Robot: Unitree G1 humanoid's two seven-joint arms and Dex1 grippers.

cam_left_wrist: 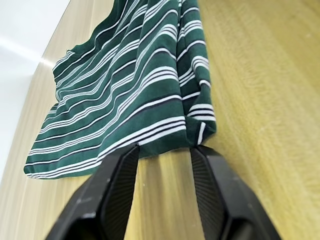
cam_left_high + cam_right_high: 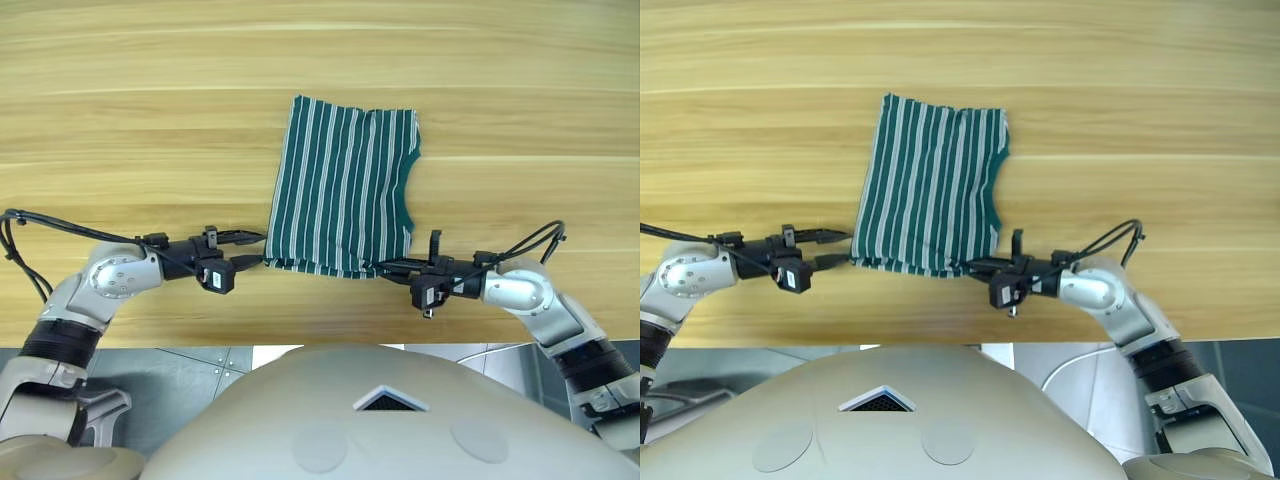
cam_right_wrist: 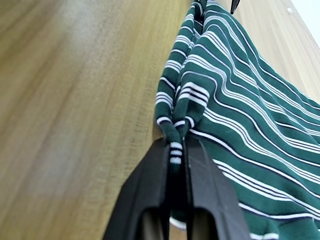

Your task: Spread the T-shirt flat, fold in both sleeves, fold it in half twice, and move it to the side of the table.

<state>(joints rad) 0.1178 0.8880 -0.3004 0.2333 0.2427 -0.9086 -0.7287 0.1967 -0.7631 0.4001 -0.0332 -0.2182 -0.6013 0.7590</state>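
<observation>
The T-shirt [image 2: 345,185], dark green with white stripes, lies folded into a narrow panel in the middle of the wooden table [image 2: 120,120]. My left gripper [image 2: 258,250] sits at its near left corner, open. In the left wrist view its fingertips [image 1: 134,152] stand apart on either side of the hem [image 1: 165,140] without pinching it. My right gripper [image 2: 385,266] is at the near right corner, shut on the bunched cloth edge [image 3: 175,131] of the T-shirt.
Bare wood stretches to the left, right and far side of the shirt. The table's front edge [image 2: 300,344] runs just behind both grippers.
</observation>
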